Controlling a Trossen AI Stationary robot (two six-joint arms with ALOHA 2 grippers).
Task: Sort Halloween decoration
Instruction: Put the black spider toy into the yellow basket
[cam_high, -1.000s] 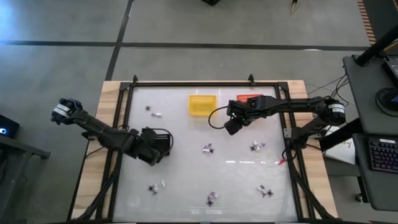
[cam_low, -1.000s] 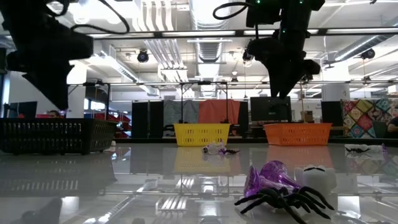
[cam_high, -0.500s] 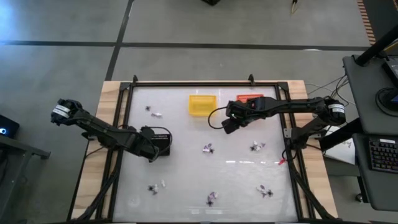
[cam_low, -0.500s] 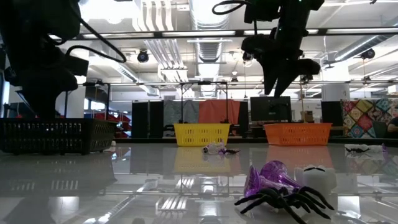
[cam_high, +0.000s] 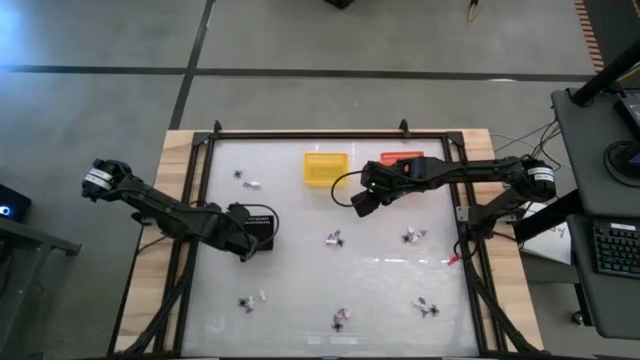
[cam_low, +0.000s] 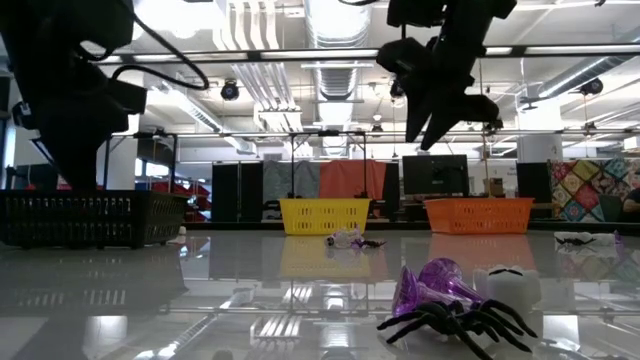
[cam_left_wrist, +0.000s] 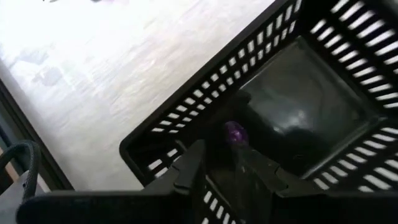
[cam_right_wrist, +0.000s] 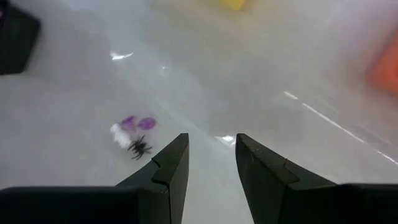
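White glossy table (cam_high: 300, 290) in a wooden frame, both dark arms over it.

Black slotted plastic basket (cam_high: 262, 230) near the table's left edge. Left gripper (cam_left_wrist: 217, 163) hangs right over it, fingers pointing into it. Fingers are slightly apart, with a small purple trinket (cam_left_wrist: 234, 132) just at their tips over the basket floor; cannot tell whether it's pinched or already let go.

Yellow slotted plastic basket (cam_high: 325, 167) and orange slotted plastic basket (cam_high: 398, 160) sit side by side at the far edge, orange mostly under the right arm.

Right gripper (cam_high: 358, 202) is in the air between those two baskets and the table's middle, fingers spread, nothing between them. Its wrist view looks down at a trinket cluster (cam_right_wrist: 134, 134): two purple, one white, one black spider.

Other Halloween trinket clusters are scattered on the table: far-left (cam_high: 247, 180), centre (cam_high: 333, 238), right of centre (cam_high: 412, 236), near-left (cam_high: 250, 300), near edge (cam_high: 340, 319), near-right (cam_high: 427, 307). In the low view the closest cluster shows a black plastic spider (cam_low: 455, 325), a purple piece (cam_low: 432, 285) and a white piece (cam_low: 512, 283).
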